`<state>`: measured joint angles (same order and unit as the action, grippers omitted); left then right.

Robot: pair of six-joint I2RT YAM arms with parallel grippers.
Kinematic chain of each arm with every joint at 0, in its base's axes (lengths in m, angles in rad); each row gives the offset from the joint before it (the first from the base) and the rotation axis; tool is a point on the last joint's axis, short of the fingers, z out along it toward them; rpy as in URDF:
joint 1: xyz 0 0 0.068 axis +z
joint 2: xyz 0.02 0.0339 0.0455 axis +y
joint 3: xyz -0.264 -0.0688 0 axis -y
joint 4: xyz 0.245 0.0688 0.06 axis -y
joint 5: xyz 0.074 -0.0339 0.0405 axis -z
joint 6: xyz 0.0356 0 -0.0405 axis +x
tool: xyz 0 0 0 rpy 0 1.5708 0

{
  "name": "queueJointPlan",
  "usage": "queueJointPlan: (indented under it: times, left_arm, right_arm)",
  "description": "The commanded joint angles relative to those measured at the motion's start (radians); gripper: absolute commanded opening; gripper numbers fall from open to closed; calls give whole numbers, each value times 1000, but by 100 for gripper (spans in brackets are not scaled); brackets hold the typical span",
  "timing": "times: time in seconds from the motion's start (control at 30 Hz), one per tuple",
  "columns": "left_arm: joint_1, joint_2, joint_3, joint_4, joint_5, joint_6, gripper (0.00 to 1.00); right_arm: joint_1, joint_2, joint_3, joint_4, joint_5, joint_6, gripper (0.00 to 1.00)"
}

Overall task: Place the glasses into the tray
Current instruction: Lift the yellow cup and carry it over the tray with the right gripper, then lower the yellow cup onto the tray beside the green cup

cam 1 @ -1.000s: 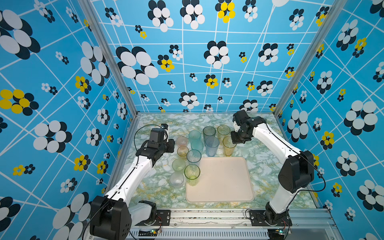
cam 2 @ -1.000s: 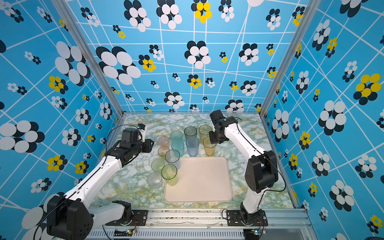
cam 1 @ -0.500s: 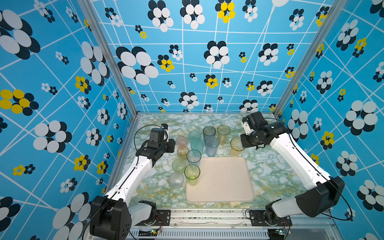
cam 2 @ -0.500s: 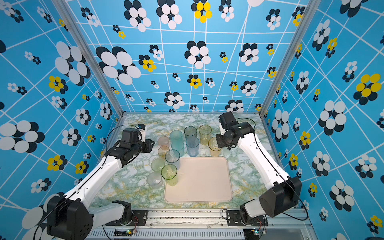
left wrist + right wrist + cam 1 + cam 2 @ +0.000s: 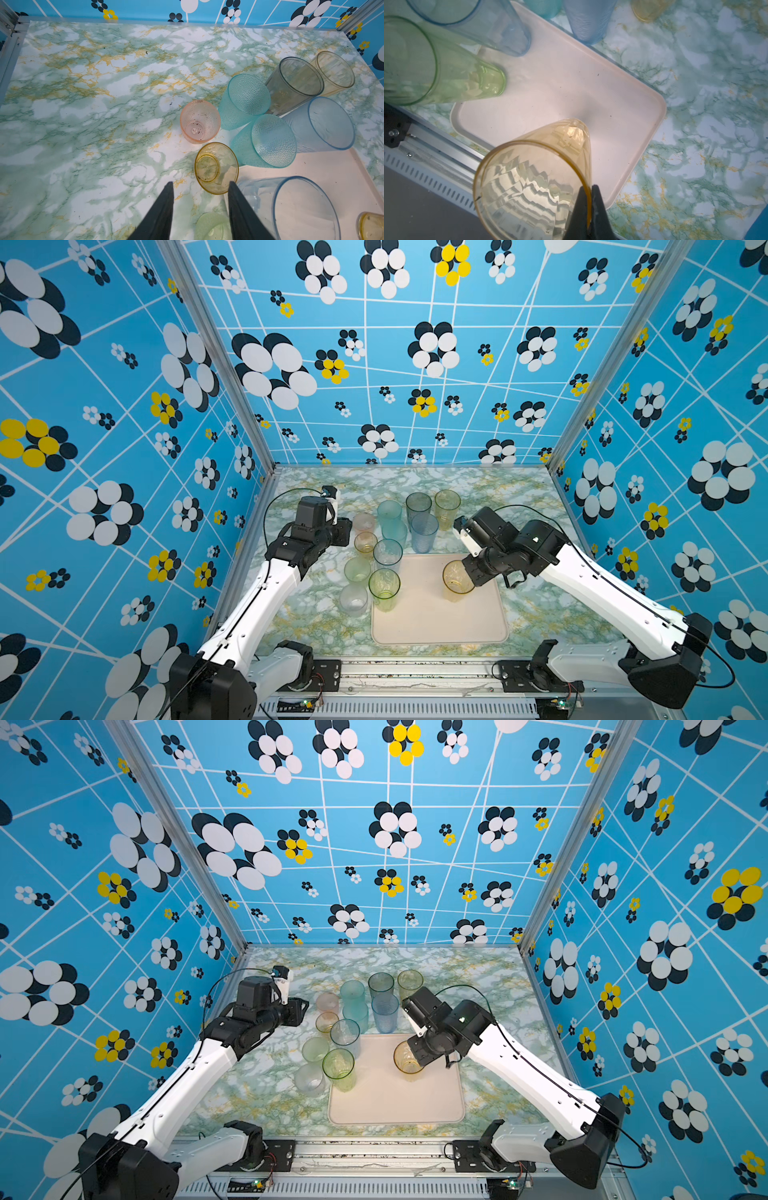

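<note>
Amber glass (image 5: 533,176): tall, rim pinched between the clenched right tool (image 5: 588,188), over tray (image 5: 436,622); contact unclear. Step: placing. Next: lower upright, release. Left tool (image 5: 200,182): parted, empty, beside short orange glass (image 5: 216,168) on counter (image 5: 83,104).

Both the left arm (image 5: 266,605) and right arm (image 5: 602,593) wear glossy white shells between matte black joint housings, with small holes dotting the white. A thin black cable (image 5: 299,489) loops over each wrist. A green light (image 5: 536,538) glows on a black right-arm housing. The left gripper (image 5: 200,182) and right gripper (image 5: 589,186) carry flat black tapered fingers (image 5: 160,214)
</note>
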<state>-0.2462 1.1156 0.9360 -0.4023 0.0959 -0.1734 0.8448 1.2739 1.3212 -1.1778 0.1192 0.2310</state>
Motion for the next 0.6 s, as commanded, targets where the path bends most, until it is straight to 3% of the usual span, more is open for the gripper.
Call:
queueJointPlan:
  times: [0.0,0.23,0.57]
  left_arm:
    - [-11,-20,29,-43,-10,-16,44]
    - [-36,-23,46,-56,-8,-20,44]
    - [-46,-13,55,-59,1,-17,44]
  right_arm:
    - [98,-8,-31,26,5,90,0]
    - [273,61,-21,156,-39,146,0]
    - [323,178,23,277,-134,141,0]
